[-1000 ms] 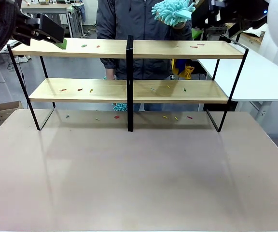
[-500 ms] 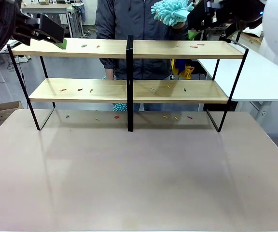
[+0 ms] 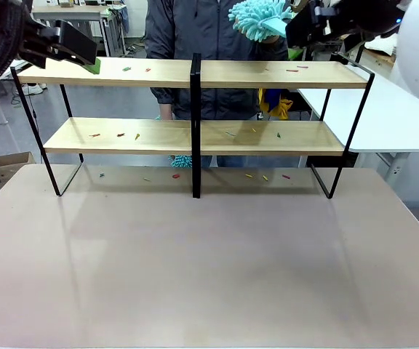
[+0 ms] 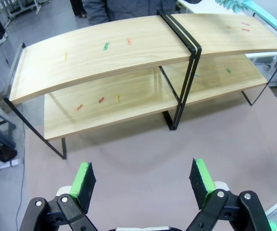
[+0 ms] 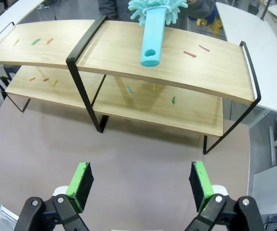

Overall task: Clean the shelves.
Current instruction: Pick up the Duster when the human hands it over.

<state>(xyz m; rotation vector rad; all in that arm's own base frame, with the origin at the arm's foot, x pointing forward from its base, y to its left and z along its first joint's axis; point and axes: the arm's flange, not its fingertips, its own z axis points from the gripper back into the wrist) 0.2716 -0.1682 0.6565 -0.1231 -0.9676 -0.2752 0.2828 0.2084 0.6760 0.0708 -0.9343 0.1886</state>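
Note:
The shelves [image 3: 195, 73] stand across the far half of the table, two light-wood boards in a black frame, with small red, green and yellow bits strewn on both boards. Behind them a person holds up a teal fluffy duster [image 3: 257, 18], its handle [image 5: 153, 36] pointing at my right wrist camera. My right gripper [image 3: 300, 30] hovers open just right of the duster, in front of the shelves; its pads [image 5: 81, 185] hold nothing. My left gripper [image 3: 86, 58] hangs open in front of the shelves, and its pads [image 4: 83, 180] are empty too.
More coloured bits lie on the brown table [image 3: 209, 262] under the lower board. A white table [image 3: 384, 109] stands to the right of the shelves. A second teal fluffy piece [image 3: 181, 161] shows behind the lower board. A cardboard box [image 3: 9, 163] sits on the floor at left.
My right gripper is still just right of the duster the person holds. The left arm and the shelves have not moved.

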